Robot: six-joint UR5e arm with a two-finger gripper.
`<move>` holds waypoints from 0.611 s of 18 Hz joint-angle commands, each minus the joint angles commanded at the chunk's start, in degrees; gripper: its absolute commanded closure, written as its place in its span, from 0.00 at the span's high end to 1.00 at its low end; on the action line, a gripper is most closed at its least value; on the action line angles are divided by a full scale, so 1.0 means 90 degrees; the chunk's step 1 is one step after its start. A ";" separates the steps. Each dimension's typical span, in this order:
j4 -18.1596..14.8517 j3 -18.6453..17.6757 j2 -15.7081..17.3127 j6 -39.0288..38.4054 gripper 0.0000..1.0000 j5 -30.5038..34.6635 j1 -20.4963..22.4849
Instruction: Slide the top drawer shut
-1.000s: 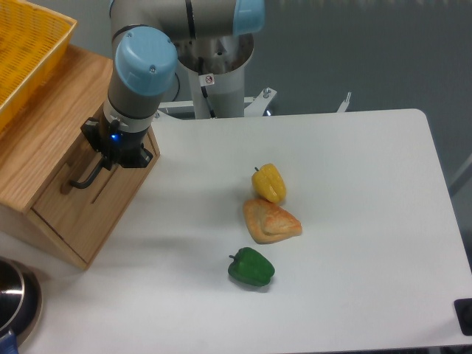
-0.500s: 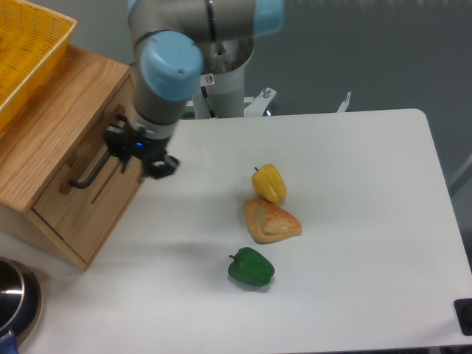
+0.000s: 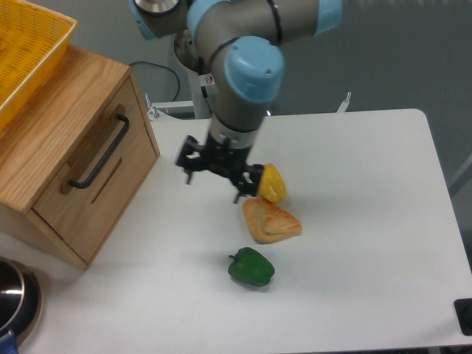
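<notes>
At the left, the top drawer (image 3: 96,173) sits flush in its oak cabinet (image 3: 51,133), black bar handle (image 3: 101,151) untouched. Over the white table (image 3: 354,221), the gripper (image 3: 214,181) hangs with fingers spread, holding nothing, beside a yellow pepper (image 3: 271,182), a pastry (image 3: 271,220) and a green pepper (image 3: 251,267).

White rounded table (image 3: 354,221), grey-blue wall (image 3: 398,51) behind, even soft light, faint shadows
</notes>
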 joint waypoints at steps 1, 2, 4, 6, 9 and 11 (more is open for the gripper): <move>0.0029 -0.0068 -0.0020 0.0195 1.00 0.0048 0.0156; 0.0049 -0.0098 -0.0155 0.0400 1.00 0.0175 0.0273; 0.0185 -0.0040 -0.0274 0.0733 1.00 0.0672 0.0537; 0.0322 -0.0040 -0.0400 0.1074 1.00 0.0879 0.0810; 0.0518 0.0009 -0.0586 0.2632 1.00 0.0947 0.1308; 0.0528 0.0019 -0.0723 0.3941 1.00 0.1083 0.1572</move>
